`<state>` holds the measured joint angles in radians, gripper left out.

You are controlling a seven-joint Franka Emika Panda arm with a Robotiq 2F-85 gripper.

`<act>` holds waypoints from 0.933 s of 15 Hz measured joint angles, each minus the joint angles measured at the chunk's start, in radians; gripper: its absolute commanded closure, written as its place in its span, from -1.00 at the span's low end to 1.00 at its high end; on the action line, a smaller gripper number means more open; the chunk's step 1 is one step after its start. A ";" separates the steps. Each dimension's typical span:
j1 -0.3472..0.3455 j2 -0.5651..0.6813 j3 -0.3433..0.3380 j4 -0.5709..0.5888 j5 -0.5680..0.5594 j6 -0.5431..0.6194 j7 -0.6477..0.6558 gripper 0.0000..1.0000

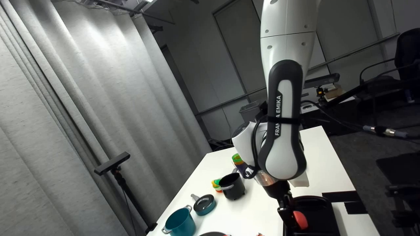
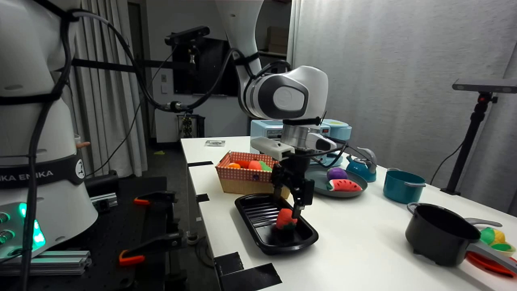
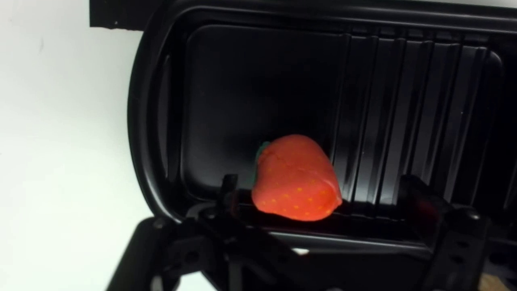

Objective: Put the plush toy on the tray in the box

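White and bent, the robot arm (image 1: 284, 157) is leaning over the black tray (image 3: 262, 81), its gripper (image 3: 323, 192) pointing downward, jaws standing wide apart, near the plush strawberry (image 3: 297, 182) lying inside the tray.

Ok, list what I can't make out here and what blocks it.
In an exterior view: part of the soft red-orange strawberry toy, behind the black fingers.
In an exterior view: the floor of the red-checked rectangular basket, behind its near side.
In the wrist view: one end of the black rectangular tray, cut by the right edge.
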<state>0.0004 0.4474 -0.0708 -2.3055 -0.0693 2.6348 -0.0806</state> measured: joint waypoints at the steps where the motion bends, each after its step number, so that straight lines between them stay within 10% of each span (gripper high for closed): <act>1: 0.000 0.004 0.000 0.002 0.000 0.001 0.003 -1.00; 8: 0.000 0.034 0.000 0.011 0.000 0.024 0.022 -1.00; 14: 0.000 0.055 0.000 0.013 0.000 0.056 0.029 0.16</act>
<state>0.0004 0.5021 -0.0708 -2.2930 -0.0693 2.6911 -0.0517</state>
